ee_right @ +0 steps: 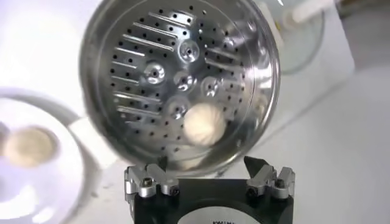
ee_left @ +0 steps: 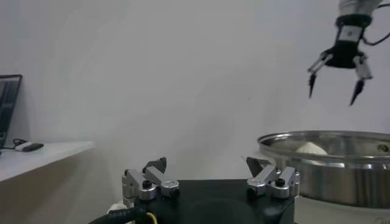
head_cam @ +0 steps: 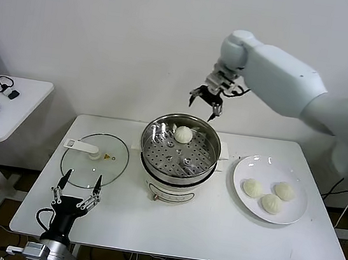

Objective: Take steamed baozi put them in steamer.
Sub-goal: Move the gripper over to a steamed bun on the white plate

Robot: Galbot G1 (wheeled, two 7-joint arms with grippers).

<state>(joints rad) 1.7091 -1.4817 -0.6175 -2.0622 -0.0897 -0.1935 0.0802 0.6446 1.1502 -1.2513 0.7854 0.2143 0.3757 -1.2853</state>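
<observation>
Right pincer (head_cam: 206, 104) hovers spread wide and empty above the steamer (head_cam: 212, 149), one baozi (head_cam: 183, 134) lying at its 12 o'clock; three baozi (head_cam: 271, 203) wait on the plate (head_cam: 243, 168) at 3 o'clock, so swing there, descend centred, close gently; left pincer (head_cam: 77, 189) open, idle.

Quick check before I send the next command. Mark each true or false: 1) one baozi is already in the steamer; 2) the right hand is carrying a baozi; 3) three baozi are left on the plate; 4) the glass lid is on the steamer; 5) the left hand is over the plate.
1) True: one baozi lies in the steamer, toward its far side.
2) False: the right hand hangs open and empty above the steamer's far rim.
3) True: three baozi sit on the plate.
4) False: the glass lid lies on the table, on the steamer's left.
5) False: the left hand is open at the table's near left edge, just in front of the lid.
</observation>
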